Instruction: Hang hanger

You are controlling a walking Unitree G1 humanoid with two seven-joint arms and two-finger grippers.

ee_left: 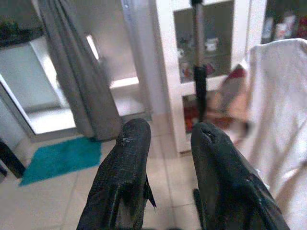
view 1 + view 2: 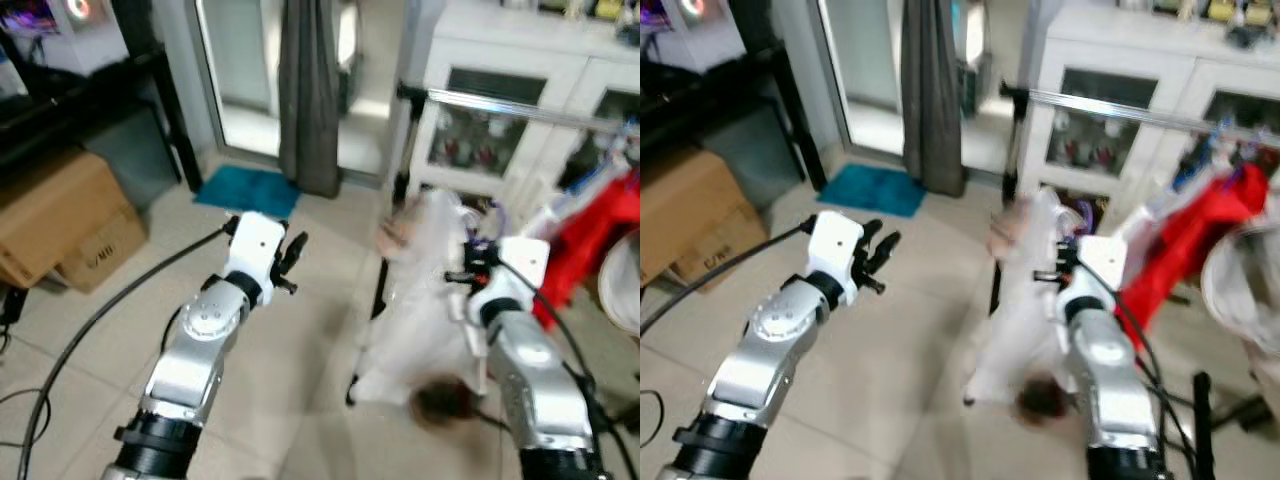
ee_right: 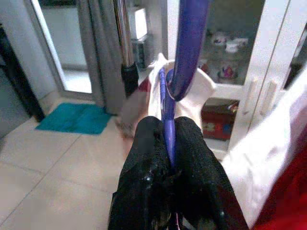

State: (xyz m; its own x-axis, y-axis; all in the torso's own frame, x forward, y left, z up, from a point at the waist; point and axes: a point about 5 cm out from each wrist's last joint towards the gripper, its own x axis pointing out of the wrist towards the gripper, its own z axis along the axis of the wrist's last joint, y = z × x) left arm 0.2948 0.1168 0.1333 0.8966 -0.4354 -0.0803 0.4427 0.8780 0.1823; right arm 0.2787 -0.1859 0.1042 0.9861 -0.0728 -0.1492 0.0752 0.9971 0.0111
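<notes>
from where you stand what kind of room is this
Likely a lived-in room of a home, used partly for laundry. A metal clothes rail stands before a white glass-fronted cabinet, a grey curtain hangs by a glass door, and a brown cardboard box sits on the tiled floor.

Two shiny silver arms with white wrist boxes, black cables, and long black pincer fingers (image 1: 122, 177).

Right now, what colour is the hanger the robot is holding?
Purple. The hanger shows best in the right wrist view, pinched between the right gripper fingers.
</notes>
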